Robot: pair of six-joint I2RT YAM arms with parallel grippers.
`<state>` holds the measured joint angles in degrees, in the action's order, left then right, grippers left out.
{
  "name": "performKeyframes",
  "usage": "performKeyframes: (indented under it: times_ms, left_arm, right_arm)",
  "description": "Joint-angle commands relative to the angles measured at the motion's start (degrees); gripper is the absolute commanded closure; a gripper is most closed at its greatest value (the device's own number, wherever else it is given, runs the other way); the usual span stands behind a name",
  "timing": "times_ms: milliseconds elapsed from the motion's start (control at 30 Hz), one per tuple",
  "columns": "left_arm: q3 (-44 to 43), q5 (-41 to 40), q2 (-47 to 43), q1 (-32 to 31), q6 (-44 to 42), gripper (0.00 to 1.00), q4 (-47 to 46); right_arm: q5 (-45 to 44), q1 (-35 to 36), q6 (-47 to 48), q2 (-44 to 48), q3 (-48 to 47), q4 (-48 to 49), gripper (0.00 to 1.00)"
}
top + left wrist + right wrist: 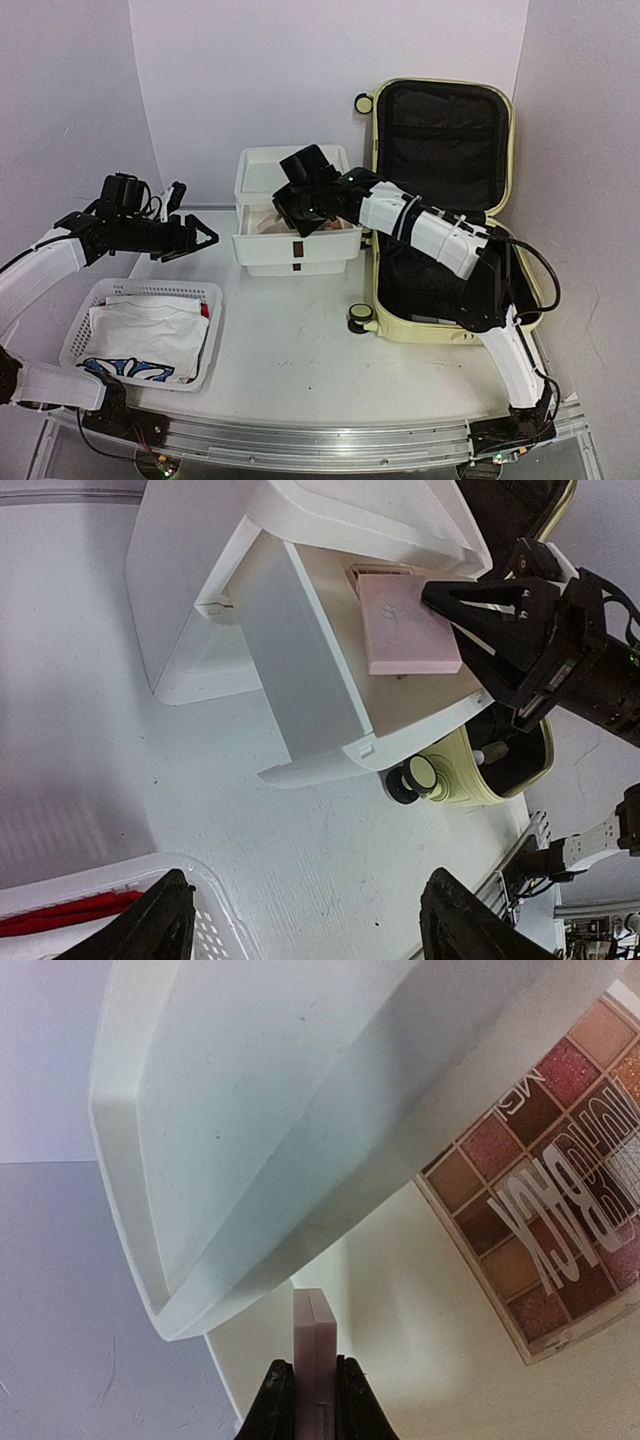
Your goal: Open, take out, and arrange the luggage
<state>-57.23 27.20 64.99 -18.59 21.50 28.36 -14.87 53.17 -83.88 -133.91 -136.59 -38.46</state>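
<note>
1. The white drawer box [258, 170] stands at the middle of the surface [300, 345], with its drawer [300, 252] pulled out toward the arms.
2. Inside the drawer lie an eyeshadow palette [545, 1230] with pink and brown pans and a flat pink box [405, 625].
3. The luggage [430, 332] lies open just right of the drawer box. Its lid stands upright at the back and shows black lining. One black-and-yellow wheel [360, 318] sits near the drawer's front right corner. The right arm hides much of the lower half.
4. Left of the drawer box and nearer the arms is a white perforated basket [150, 290]. It holds a white cloth [140, 330], a red item [204, 311] and a blue-and-black looped item [130, 370].
5. The right arm reaches up over the luggage and bends down into the drawer. The right pincer [312, 1385] is clamped on the broad faces of the pink box.
6. The left arm stretches level toward the drawer box. The left pincer [197, 243] hangs above the surface left of the drawer, jaws spread wide and holding nothing.
</note>
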Motion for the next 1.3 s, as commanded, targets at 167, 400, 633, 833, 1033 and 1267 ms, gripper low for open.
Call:
performKeyframes:
  times_ms: [167, 400, 633, 833, 1033, 1267]
  left_arm:
    - [0.86, -0.57, -2.35, -0.06, -0.05, 0.22, -2.17]
    - [0.65, -0.53, -1.94, -0.07, 0.12, 0.22, -2.17]
    - [0.09, -0.27, -1.26, -0.09, 0.47, 0.22, -2.18]
    - [0.52, -0.37, -1.88, -0.05, 0.9, 0.22, -2.17]
    - [0.78, -0.48, -1.99, -0.05, 1.09, 0.22, -2.17]
    - [0.72, 0.01, -1.56, -0.09, 1.31, 0.22, -2.17]
  right_arm:
    - [-3.91, 0.39, 4.38, -6.08, -9.07, 0.7, 0.89]
    - [-3.02, 0.43, 9.64, -6.36, -10.75, 0.66, 0.65]
    - [-2.69, 0.4, 14.9, -2.24, -8.43, -0.02, 0.56]
    - [-3.01, 0.42, 21.16, 2.71, -5.47, -1.14, 0.55]
    - [2.63, 0.42, 30.73, 2.23, -7.75, -3.77, 0.64]
    - [9.48, 0.67, 36.73, -1.58, -11.49, -3.03, 0.68]
